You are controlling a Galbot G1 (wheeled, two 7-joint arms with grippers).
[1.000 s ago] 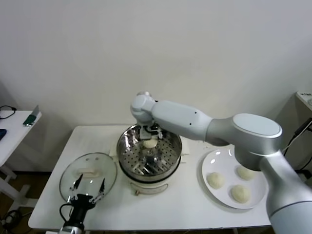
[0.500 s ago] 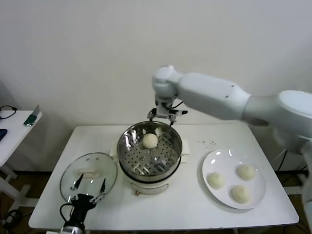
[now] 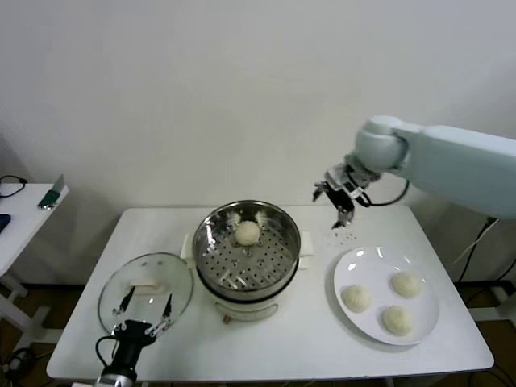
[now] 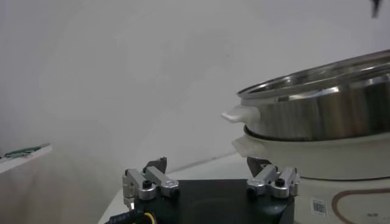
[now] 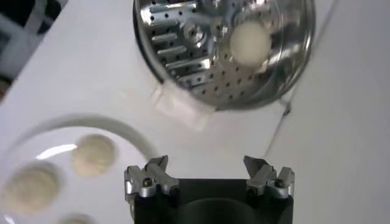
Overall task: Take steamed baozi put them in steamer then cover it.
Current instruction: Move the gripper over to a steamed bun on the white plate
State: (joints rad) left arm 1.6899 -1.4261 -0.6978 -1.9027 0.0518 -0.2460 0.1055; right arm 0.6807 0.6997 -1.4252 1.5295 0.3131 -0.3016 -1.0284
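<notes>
While one small round cream-white bun (image 3: 247,232) sits in the round shiny steel steamer basket (image 3: 278,262), we see both hands empty.
We note the right hand (image 3: 342,200) spread wide in the air, between the steamer and the flat round white plate (image 3: 351,268), which holds three more buns (image 3: 356,297). The left hand (image 3: 145,312) is spread too, low at the white bench's (image 3: 314,339) near edge by the round clear glass lid (image 3: 173,276) with its cream bar handle, lying flat left of the steamer.

Grey-white arm (image 3: 451,165) — black claw (image 3: 342,197), silver finger joints.
</notes>
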